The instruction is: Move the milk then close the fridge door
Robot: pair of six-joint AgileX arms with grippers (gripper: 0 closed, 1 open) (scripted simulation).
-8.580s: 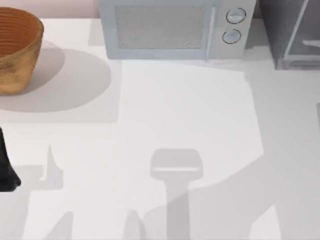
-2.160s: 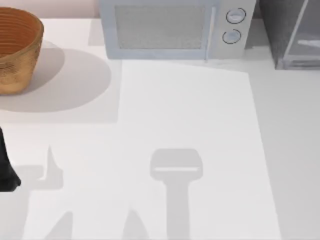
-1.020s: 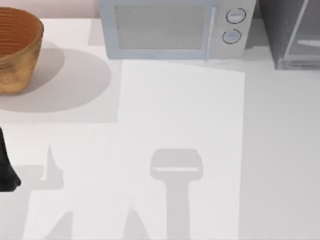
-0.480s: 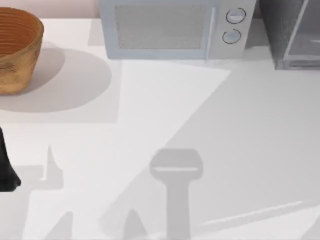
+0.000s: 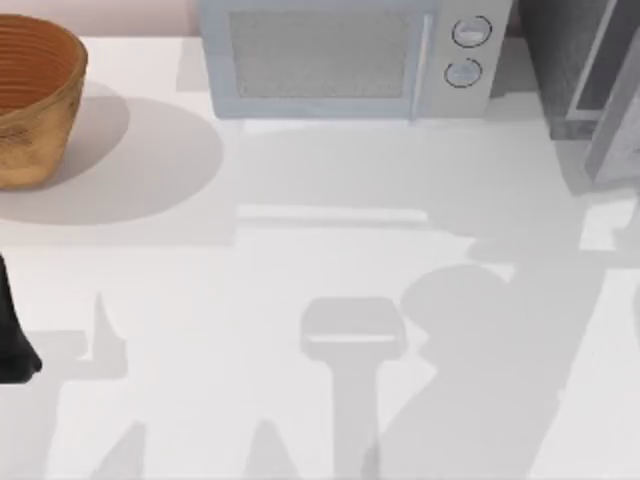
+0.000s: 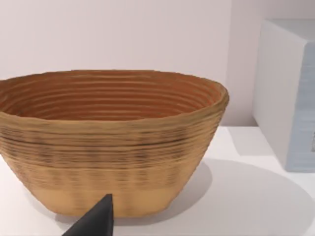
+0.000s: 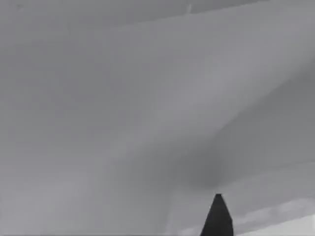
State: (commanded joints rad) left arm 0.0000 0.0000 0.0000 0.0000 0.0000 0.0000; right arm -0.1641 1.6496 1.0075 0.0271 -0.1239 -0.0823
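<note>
At table's far right, fridge door (image 5: 612, 110) stands part-open.

Overhead camera and left wrist camera (low, close) share the basket (image 5: 30, 95).

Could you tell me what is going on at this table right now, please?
At the back right corner of the table, the fridge door stands angled out from its dark grey cabinet, so it is not yet shut. The left arm sits parked at the table's left edge, near the woven basket. A closed microwave stands at the back.
</note>
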